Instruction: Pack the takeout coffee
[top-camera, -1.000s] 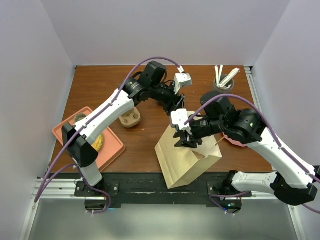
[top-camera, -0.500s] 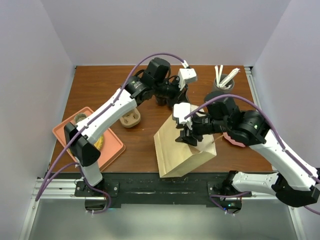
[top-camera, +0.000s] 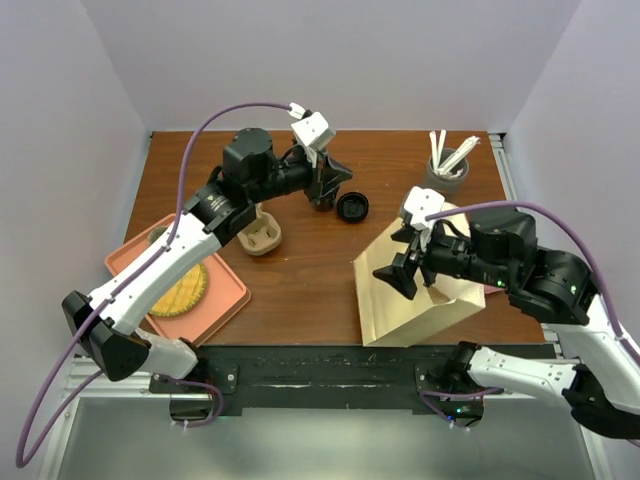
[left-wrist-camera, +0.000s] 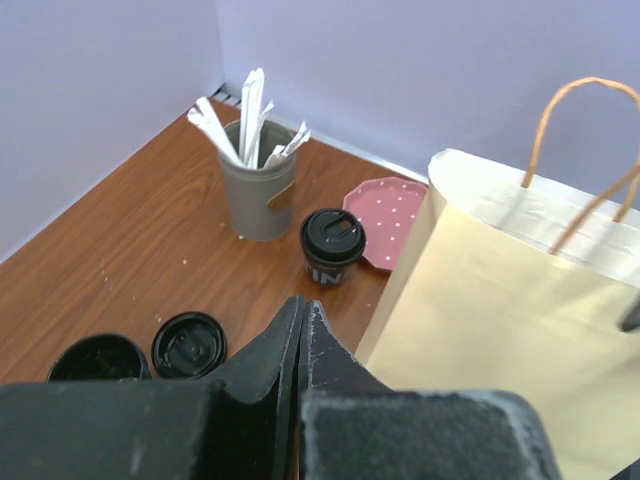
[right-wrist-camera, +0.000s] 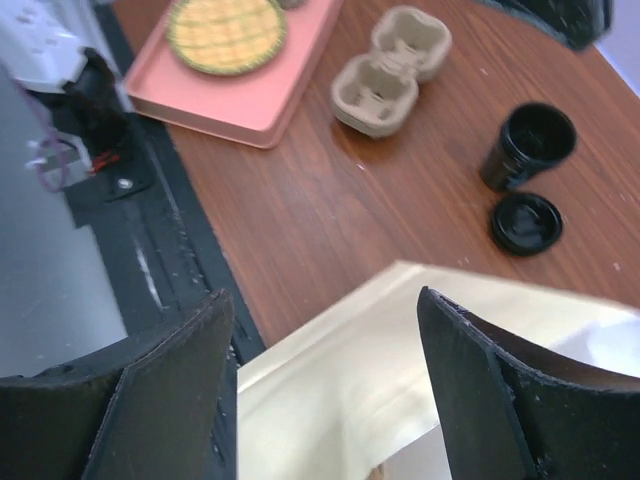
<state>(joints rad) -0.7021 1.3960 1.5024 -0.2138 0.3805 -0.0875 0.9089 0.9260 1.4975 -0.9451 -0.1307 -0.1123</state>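
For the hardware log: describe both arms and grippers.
The left arm and right arm have white shells with black joints, each with a purple cable. The left gripper and right gripper are black, two-fingered, beside white camera blocks.

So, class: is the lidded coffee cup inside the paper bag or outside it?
Outside. The lidded coffee cup stands upright on the table beside the paper bag.

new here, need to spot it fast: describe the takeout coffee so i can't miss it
Find the grey holder of white sticks near the table's far right corner. Between it and the pink dotted plate stands the takeout coffee, a small black cup. It alone wears its lid; the other black cup is open, its loose lid flat beside it.
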